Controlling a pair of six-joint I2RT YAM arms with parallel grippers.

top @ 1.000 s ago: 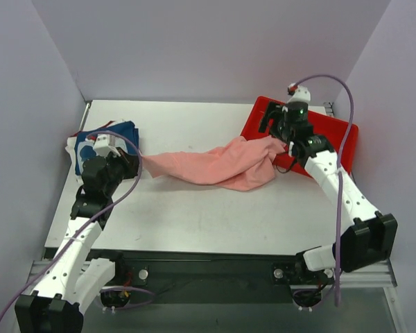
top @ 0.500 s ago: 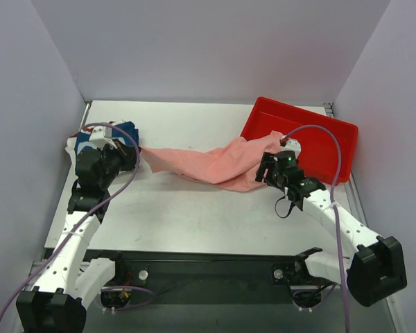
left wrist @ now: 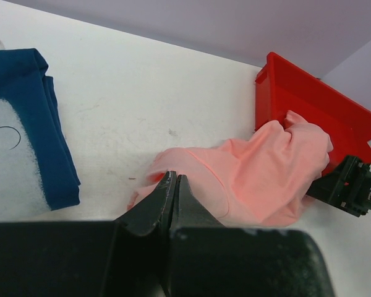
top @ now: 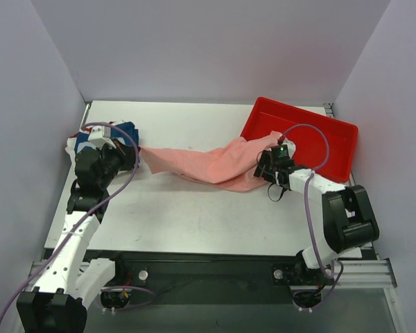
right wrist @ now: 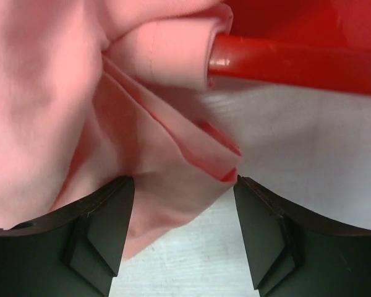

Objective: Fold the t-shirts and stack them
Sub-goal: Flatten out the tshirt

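Salmon-pink t-shirt [top: 208, 165]: lies strung out across mid counter [top: 194, 222], unfolded and rumpled. Runs from left tool over to red tray [top: 326, 146] and drapes its right end over the tray's near rim.

Left tool [left wrist: 173, 184]: jaws together, clamped on the shirt's left edge, tips well above the counter surface. Sits just beside the navy t-shirt [top: 121, 130].

Navy t-shirt: sits folded at far-left of counter, apart from the pink one. Shows white print in left wrist view.

Right tool [right wrist: 183, 198]: jaws apart, nothing gripped. Hangs low over the shirt's right end, straddles a folded hem lying on the counter, close to the tray rim. Can't tell whether fingertips touch cloth or counter.
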